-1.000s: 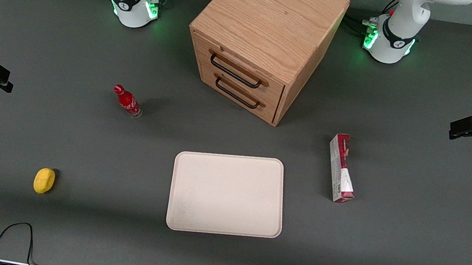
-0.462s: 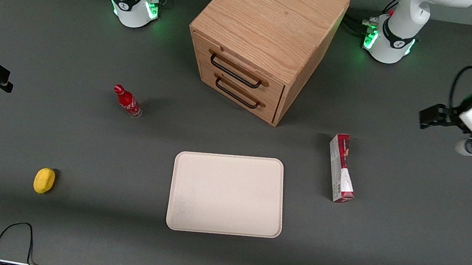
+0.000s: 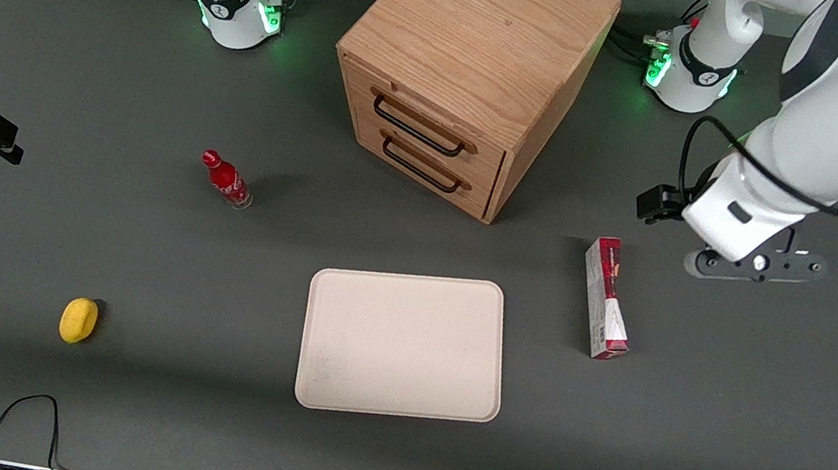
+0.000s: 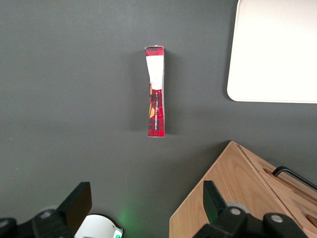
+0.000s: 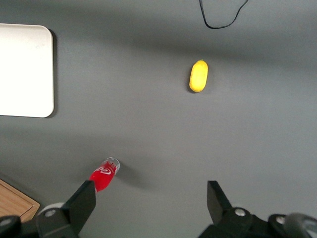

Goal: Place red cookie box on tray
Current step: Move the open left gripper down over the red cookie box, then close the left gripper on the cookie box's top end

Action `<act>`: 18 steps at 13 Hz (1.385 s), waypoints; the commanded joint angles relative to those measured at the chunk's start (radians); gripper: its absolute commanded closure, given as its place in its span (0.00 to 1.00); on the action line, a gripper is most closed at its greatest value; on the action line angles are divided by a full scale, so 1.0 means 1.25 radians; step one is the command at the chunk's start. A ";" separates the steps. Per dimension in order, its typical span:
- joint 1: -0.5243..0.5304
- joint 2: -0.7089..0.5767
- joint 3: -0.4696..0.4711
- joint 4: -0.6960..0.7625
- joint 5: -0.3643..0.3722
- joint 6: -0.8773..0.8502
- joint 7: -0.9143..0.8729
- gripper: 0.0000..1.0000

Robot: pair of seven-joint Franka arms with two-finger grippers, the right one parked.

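Your left arm is reaching in over the table from the working arm's end, wrist pointing straight down, with the gripper [image 4: 143,203] hanging above bare table just beside the box [image 3: 607,297], a bit farther from the front camera than it. Its fingers [image 4: 79,201] are spread wide apart, gripping nothing.

The box lies flat on the table, long side running roughly toward the front camera, near the tray [image 3: 404,344] but not touching it; there's a strip of bare table between them. The cabinet [image 3: 471,65] stands near the box too, farther from the front camera, and its corner shows close to the gripper in the wrist view. Toward the parked arm's end you've got a small red bottle [image 3: 225,180] and a yellow lemon-looking thing [image 3: 78,320], both well apart from the box.
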 commanded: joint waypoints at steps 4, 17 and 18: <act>0.006 0.059 0.005 -0.184 -0.006 0.235 0.013 0.00; 0.014 0.211 0.007 -0.382 -0.001 0.616 0.033 0.00; 0.014 0.212 0.007 -0.382 -0.001 0.617 0.033 0.00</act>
